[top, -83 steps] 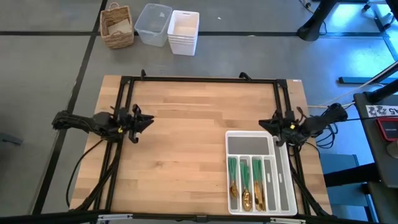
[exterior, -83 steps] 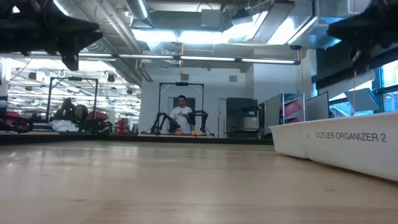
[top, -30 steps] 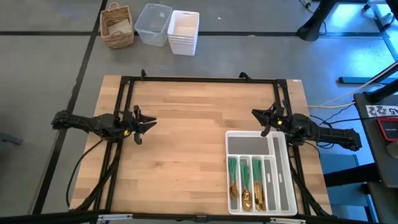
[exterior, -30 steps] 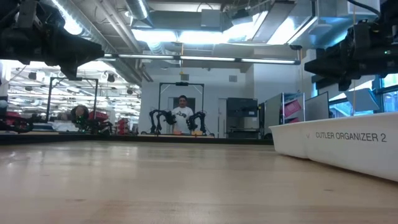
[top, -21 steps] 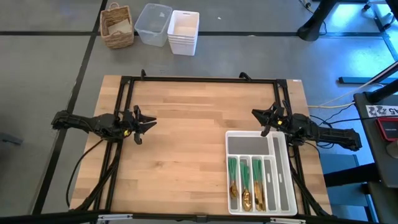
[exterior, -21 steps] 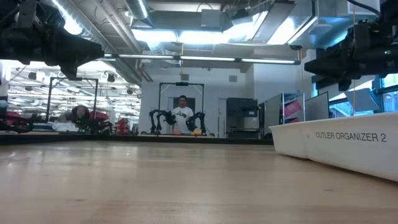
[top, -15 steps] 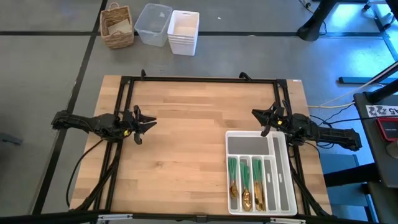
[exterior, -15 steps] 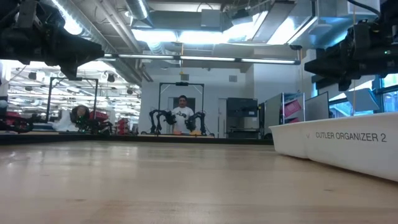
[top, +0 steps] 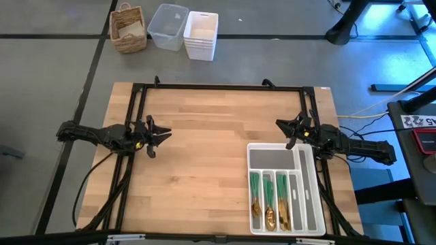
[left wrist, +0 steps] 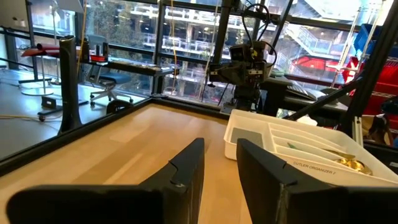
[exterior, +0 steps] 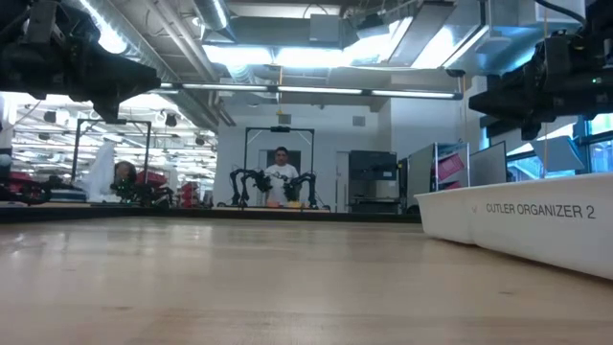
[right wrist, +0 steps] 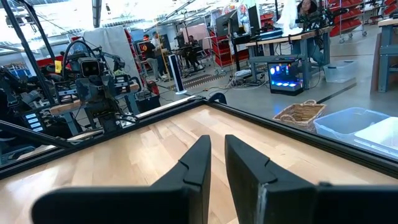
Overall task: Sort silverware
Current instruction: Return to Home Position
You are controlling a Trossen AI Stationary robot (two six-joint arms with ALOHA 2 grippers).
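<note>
The silverware (top: 269,199), gold heads and green handles, lies sorted lengthwise in the narrow compartments of the white tray (top: 312,204) at the table's near right. The left wrist view shows gold heads (left wrist: 346,163) inside the tray (left wrist: 273,152). My left gripper (top: 163,135) hovers over the table's left side, pointing right, slightly open and holding nothing (left wrist: 219,144). My right gripper (top: 279,126) hovers just beyond the middle of the tray's far edge, pointing left, with a narrow gap between its fingers (right wrist: 217,140). No silverware lies loose on the wood.
A black frame (top: 218,86) runs along the table's edges. On the floor beyond the far edge stand a wicker basket (top: 128,28), a clear bin (top: 167,26) and stacked white bins (top: 201,34). Bare wood (top: 204,156) spreads between the grippers. A person (exterior: 280,175) stands far off.
Over the last second both arms have kept still. Before that, my right arm stretched out, carrying its gripper from over the tray's far end to just beyond it. My left gripper sank slightly.
</note>
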